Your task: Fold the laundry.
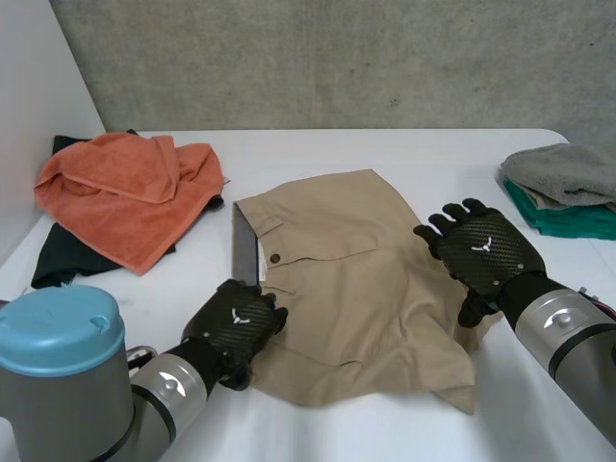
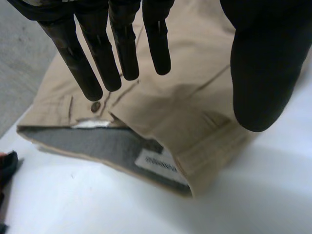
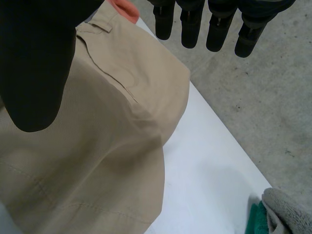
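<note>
My left hand (image 1: 241,322) at 8 o'clock edge of shorts (image 1: 356,289), right hand (image 1: 481,252) at 3 (fingers straight, holding nothing).

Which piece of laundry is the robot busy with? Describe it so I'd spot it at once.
Look at the middle of the white table. The tan garment lies spread there. Unlike the orange towel left of it, it has a button and waistband.

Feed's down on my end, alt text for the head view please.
Khaki shorts lie rumpled on the table, the left hand open at their waistband, the right hand open at the opposite edge. An orange towel lies on a dark cloth at left; a grey cloth tops a green cloth at right.
</note>
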Controlling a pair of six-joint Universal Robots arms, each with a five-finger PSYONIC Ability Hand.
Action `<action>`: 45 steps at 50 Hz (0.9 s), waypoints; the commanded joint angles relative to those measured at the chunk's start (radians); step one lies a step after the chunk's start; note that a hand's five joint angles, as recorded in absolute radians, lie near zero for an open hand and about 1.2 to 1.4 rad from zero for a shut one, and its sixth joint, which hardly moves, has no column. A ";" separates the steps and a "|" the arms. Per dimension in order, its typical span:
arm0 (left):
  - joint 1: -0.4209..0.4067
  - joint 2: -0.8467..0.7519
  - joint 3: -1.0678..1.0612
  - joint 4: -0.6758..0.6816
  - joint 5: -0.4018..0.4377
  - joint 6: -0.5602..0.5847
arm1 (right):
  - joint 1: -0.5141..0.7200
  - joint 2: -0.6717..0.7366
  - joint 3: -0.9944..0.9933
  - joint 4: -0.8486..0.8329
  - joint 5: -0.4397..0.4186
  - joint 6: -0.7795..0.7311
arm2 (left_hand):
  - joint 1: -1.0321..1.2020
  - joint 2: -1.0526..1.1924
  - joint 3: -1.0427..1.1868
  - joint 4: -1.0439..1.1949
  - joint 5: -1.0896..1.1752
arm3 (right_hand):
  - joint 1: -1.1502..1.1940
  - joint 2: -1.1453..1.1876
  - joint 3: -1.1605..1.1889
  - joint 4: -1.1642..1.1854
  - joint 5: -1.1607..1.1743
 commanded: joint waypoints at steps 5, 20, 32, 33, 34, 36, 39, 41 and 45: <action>0.026 -0.082 -0.006 0.101 -0.006 0.009 | 0.002 0.004 0.011 -0.011 0.002 0.000 | 0.124 0.128 0.128 0.124 0.122 | -0.050 -0.032 -0.027 -0.028 -0.037; 0.041 -0.079 0.025 0.211 -0.082 0.012 | 0.002 0.004 0.019 -0.012 0.005 -0.001 | 0.875 0.880 0.879 0.875 0.873 | -0.047 -0.029 -0.024 -0.025 -0.034; 0.128 -0.010 0.357 0.481 -0.258 0.054 | 0.002 -0.008 0.007 -0.014 0.009 0.002 | 0.875 0.880 0.879 0.875 0.873 | -0.050 -0.032 -0.027 -0.028 -0.037; 0.125 -0.016 0.391 0.486 -0.251 0.060 | 0.001 -0.010 0.007 -0.014 0.009 0.002 | 0.875 0.880 0.879 0.875 0.873 | -0.053 -0.035 -0.030 -0.031 -0.040; 0.118 -0.024 0.427 0.487 -0.241 0.065 | 0.000 -0.010 0.005 -0.014 0.012 0.004 | 0.875 0.880 0.879 0.875 0.873 | -0.053 -0.035 -0.030 -0.031 -0.040; 0.096 -0.054 0.515 0.493 -0.199 0.069 | -0.001 -0.013 0.002 -0.020 0.026 0.022 | 0.875 0.880 0.879 0.875 0.873 | -0.056 -0.038 -0.033 -0.034 -0.043; 0.044 -0.093 0.600 0.495 -0.143 0.055 | -0.004 -0.022 -0.004 -0.026 0.052 0.053 | 0.875 0.880 0.879 0.875 0.873 | -0.059 -0.041 -0.036 -0.037 -0.046; -0.016 -0.132 0.654 0.497 -0.075 0.017 | -0.010 -0.033 -0.009 -0.037 0.087 0.080 | 0.875 0.880 0.879 0.875 0.873 | -0.060 -0.043 -0.037 -0.038 -0.048; -0.095 -0.217 0.689 0.492 0.061 -0.081 | -0.062 -0.039 -0.018 -0.049 0.129 0.102 | 0.875 0.880 0.879 0.875 0.873 | -0.060 -0.043 -0.037 -0.038 -0.048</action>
